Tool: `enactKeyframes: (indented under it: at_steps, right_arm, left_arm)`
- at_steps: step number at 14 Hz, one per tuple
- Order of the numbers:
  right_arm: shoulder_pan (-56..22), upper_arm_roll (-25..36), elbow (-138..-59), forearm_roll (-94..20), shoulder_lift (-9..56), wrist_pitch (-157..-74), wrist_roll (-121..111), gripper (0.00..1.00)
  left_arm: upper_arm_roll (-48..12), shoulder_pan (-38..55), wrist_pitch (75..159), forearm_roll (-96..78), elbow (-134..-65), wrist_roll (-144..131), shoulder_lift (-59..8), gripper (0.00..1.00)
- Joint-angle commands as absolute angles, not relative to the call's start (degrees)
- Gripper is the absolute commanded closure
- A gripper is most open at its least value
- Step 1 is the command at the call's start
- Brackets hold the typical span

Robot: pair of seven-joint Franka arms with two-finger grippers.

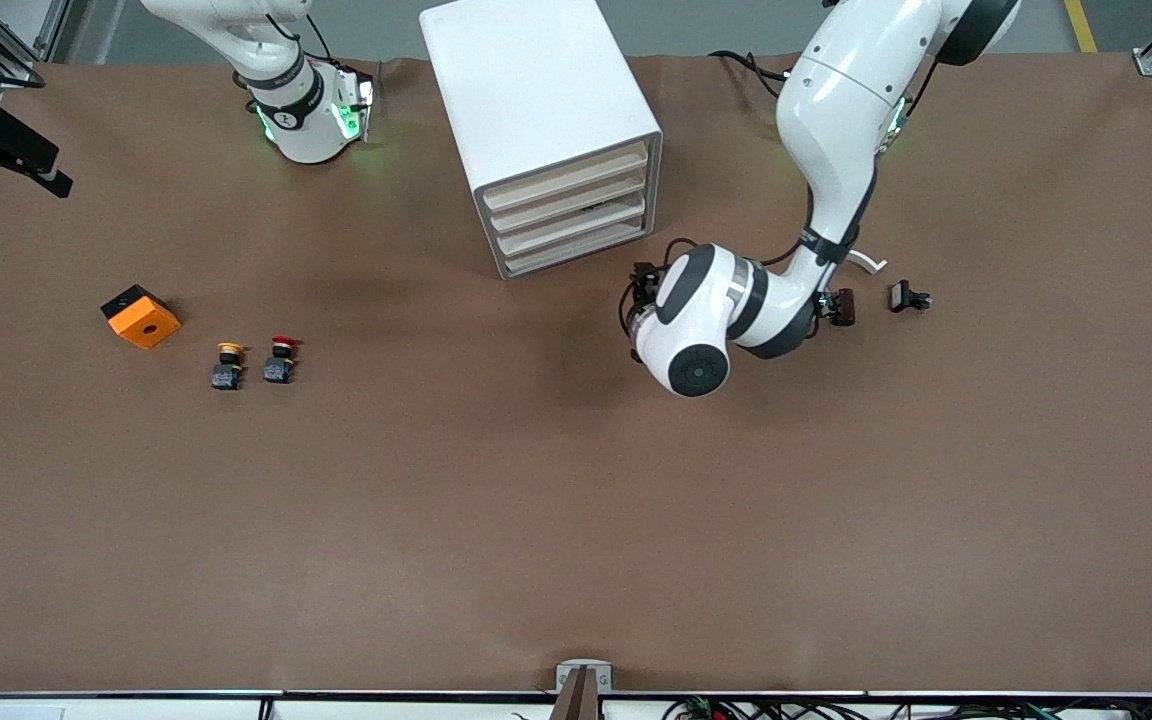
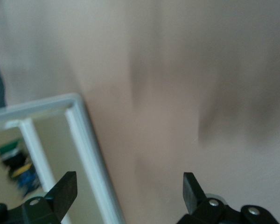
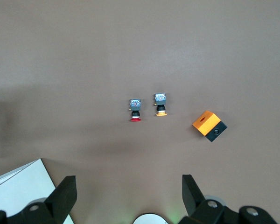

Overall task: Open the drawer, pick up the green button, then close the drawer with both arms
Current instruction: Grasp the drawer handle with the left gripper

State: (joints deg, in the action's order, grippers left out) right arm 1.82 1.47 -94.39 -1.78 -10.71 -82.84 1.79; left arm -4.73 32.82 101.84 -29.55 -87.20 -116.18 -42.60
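Judging from the left pincer [image 2: 130,184] outward, we found its two black fingers [image 2: 65,189] spread wide apart with nothing between them. It hung low just beside the front of the white drawer cabinet [image 1: 536,90], toward the left arm's end of the table. Closest to those fingers in the left wrist view was a white frame [image 2: 91,154] of the cabinet. Inside it lay a blurred patch of green, black, yellow and blue [image 2: 16,163], which we took to be the button, though we could not be sure of it. From the front, the four stacked drawers [image 1: 571,215] looked shut or nearly so, and we could not tell which of them held that patch. We judged the step in hand to be opening the drawer. Doing it well meant squaring the open fingers to the drawer's front edge, closing on it firmly, and pulling straight out along the drawer's run, since a slanted pull could drag the light cabinet across the brown table [image 1: 576,520]. Near the left arm's wrist lay two small dark parts [image 1: 908,297], apart from the pincer. The right pincer [image 3: 128,186] waited with its fingers equally apart and empty, high over the table near its own base. Well away from it lay the red-capped button [image 3: 135,112], the yellow-capped button [image 3: 160,104] and an orange box [image 3: 209,125].
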Motion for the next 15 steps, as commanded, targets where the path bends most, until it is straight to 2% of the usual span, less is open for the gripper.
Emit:
enactKeyframes:
  at_steps: [1, 9, 13, 15]
  right_arm:
    - [1.84, 1.50, -95.54, -1.05, -12.04, -83.23, 1.76, 0.00]
    - [1.76, 1.49, -95.45, -0.97, -12.04, -83.23, 1.67, 0.00]
    - [1.76, 1.49, -95.45, -0.88, -12.04, -83.14, 1.67, 0.00]
    - [1.76, 1.49, -95.45, -0.88, -12.04, -83.14, 1.67, 0.00]
  left_arm:
    - [-4.39, 33.04, 101.16, -35.84, -86.22, -116.72, -44.38, 0.00]
    - [-4.31, 33.84, 101.07, -48.33, -85.87, -122.85, -49.74, 0.00]
    - [-4.39, 33.58, 100.90, -53.43, -85.78, -124.71, -50.19, 0.00]
    - [-4.39, 33.58, 98.63, -54.66, -85.78, -124.72, -50.10, 0.07]
